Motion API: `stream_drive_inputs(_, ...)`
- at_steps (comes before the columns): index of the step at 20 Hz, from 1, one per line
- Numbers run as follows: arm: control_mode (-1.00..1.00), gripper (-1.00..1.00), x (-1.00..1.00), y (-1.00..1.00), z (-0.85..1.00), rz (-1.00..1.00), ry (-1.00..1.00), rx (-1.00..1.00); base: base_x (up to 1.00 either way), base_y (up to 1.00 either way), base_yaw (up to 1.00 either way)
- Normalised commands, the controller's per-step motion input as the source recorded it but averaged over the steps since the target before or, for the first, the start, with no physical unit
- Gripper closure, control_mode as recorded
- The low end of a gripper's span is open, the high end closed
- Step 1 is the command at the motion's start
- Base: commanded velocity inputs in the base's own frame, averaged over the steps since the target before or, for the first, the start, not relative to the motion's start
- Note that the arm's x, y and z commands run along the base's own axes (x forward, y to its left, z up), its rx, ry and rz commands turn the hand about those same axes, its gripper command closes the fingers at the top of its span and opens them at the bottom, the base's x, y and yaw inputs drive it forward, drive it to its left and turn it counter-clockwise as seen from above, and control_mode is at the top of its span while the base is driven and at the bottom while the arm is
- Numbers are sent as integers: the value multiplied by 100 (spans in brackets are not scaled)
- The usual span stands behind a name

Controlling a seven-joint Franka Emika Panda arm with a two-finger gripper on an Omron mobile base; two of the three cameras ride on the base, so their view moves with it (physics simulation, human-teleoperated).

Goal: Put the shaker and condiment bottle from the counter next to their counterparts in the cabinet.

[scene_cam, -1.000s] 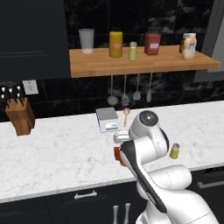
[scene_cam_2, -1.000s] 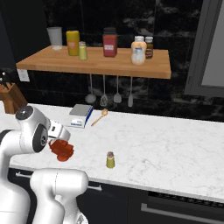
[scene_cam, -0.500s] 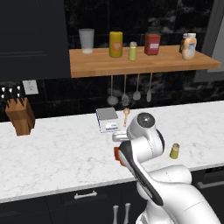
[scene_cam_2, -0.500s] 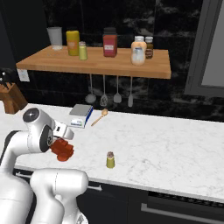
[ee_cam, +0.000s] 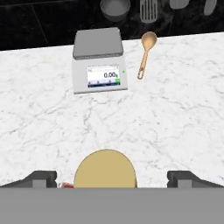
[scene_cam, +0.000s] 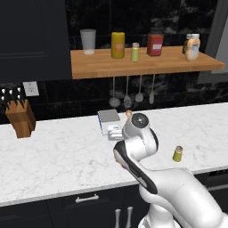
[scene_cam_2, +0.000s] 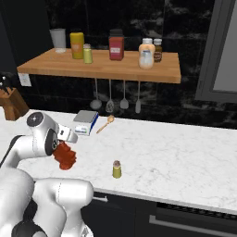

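The condiment bottle stands dark red on the white marble counter, close to the front edge. Its tan cap sits centred between my two fingertips in the hand view. My gripper hangs just over it, open, with wide gaps on both sides of the cap. In the right base view the gripper points down at the bottle's top. The olive-yellow shaker stands alone to the right of the arm. The brown wooden cabinet shelf runs along the wall above.
The shelf holds a lime-green shaker, a boxy red jar, a yellow can, a glass and more jars at the right. A kitchen scale and wooden spoon lie behind the bottle. A knife block stands far left.
The arm has shifted slightly to the right above the bottle. The jaws stay open, and the bottle and shaker have not moved.
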Motion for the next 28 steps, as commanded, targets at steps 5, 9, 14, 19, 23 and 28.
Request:
stream_drive_inputs(5, -100, 100, 25, 22, -31, 0, 0, 0, 0, 0, 0)
stream_drive_inputs(9, -100, 100, 8, 24, -24, 0, 6, -3, 0, 0, 0)
stream_drive_inputs(14, -100, 100, 29, -7, 8, 1, 3, 9, 0, 0, 0)
stream_drive_inputs(19, -100, 100, 44, -14, 75, 0, 0, 18, 0, 0, 0)
stream_drive_inputs(23, -100, 100, 26, -5, 93, 0, -1, 9, 0, 0, 0)
stream_drive_inputs(28, -100, 100, 0, 0, 94, 0, -11, 4, 0, 0, 0)
